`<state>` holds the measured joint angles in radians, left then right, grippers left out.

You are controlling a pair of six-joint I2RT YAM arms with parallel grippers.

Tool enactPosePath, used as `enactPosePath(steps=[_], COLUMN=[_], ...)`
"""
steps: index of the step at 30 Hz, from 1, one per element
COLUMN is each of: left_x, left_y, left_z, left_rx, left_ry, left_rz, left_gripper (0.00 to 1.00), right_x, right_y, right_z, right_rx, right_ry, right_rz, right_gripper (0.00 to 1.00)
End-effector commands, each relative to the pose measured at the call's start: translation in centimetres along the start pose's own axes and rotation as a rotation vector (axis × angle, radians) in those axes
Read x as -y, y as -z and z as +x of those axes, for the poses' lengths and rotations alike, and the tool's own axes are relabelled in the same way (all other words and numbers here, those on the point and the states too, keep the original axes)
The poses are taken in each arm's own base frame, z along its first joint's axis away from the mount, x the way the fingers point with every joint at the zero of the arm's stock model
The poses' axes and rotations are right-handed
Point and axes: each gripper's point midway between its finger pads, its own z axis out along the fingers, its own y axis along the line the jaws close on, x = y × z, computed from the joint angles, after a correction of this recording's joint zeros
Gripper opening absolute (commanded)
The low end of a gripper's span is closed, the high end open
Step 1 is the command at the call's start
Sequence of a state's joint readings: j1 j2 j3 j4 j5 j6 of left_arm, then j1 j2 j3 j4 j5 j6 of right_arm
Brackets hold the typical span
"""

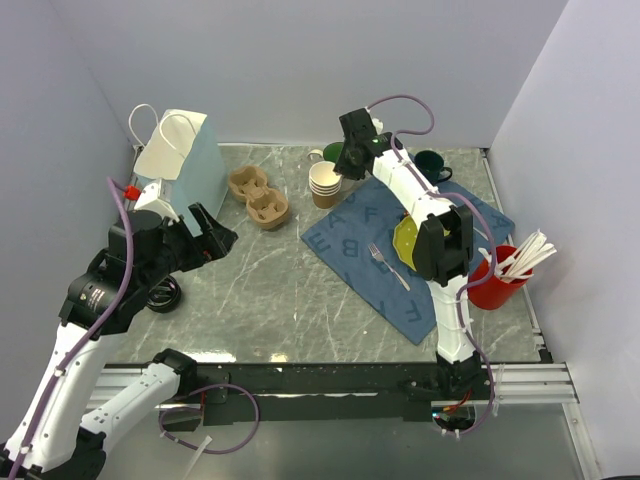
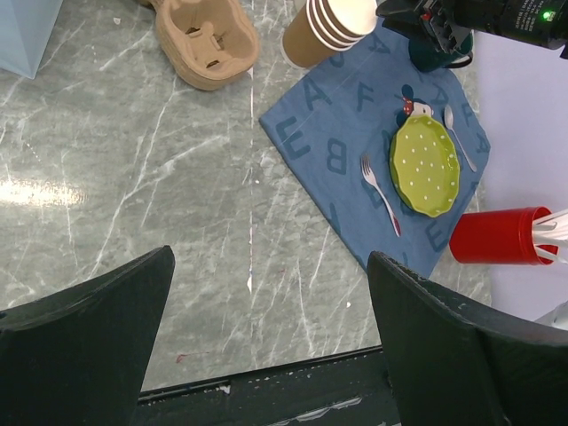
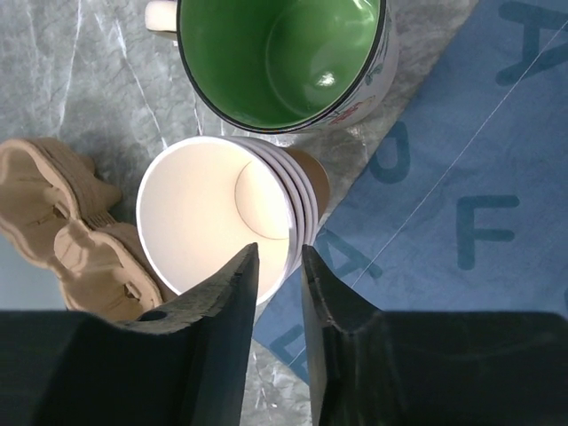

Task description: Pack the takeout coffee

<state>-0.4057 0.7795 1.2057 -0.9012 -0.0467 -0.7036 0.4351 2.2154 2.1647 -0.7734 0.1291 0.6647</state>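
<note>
The table (image 2: 133, 177) is made of grey stone with white veins, and it looks smooth and shiny. A soft blue cloth (image 3: 461, 222) with big letters is spread on it.

One stack of brown paper cups (image 3: 204, 213), white inside, is stood at the cloth's edge; four rims can be counted. Two mugs are seen behind it: one green inside (image 3: 275, 53) and one dark (image 1: 430, 163). One bumpy cardboard cup tray is laid with its two cup holes side by side. One round green plate (image 2: 425, 165) with dots, one fork (image 2: 380, 193) and one spoon (image 2: 460, 138) are set on the cloth. One red cup (image 2: 497, 236) is filled with white sticks. One pale blue paper bag (image 1: 190, 160) is stood at the back left.

The right gripper (image 3: 280, 253) is held over the stack, with the near rims caught in the thin gap between its fingers; a squeeze cannot be told. The left gripper (image 2: 271, 257) is spread wide over bare stone, well apart from the stack.

The coffee cup with a black lid cannot be found in any view.
</note>
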Motion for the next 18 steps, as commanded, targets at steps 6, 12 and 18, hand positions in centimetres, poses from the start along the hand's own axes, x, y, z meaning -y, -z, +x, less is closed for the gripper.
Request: enactPosePath(steps=[6,12,18], left_x=[0.60,0.54,0.46], left_y=[0.26,0.22,0.23], left_z=[-0.58,-0.45,-0.53], left_rx=[0.019,0.015,0.019], left_ry=[0.002,0.006,0.005], left_rz=[0.020,0.020,0.015], left_gripper=[0.97,0.97,0.97], right_x=[-0.20,-0.29,-0.36], right_y=[-0.29,-0.59,-0.80], right_z=[-0.15,-0.10,0.05], right_rx=[0.016,0.009,0.007], right_ry=[-0.012,-0.017,-0.023], right_rz=[0.012,0.009,0.010], right_gripper=[0.33,0.33,0.32])
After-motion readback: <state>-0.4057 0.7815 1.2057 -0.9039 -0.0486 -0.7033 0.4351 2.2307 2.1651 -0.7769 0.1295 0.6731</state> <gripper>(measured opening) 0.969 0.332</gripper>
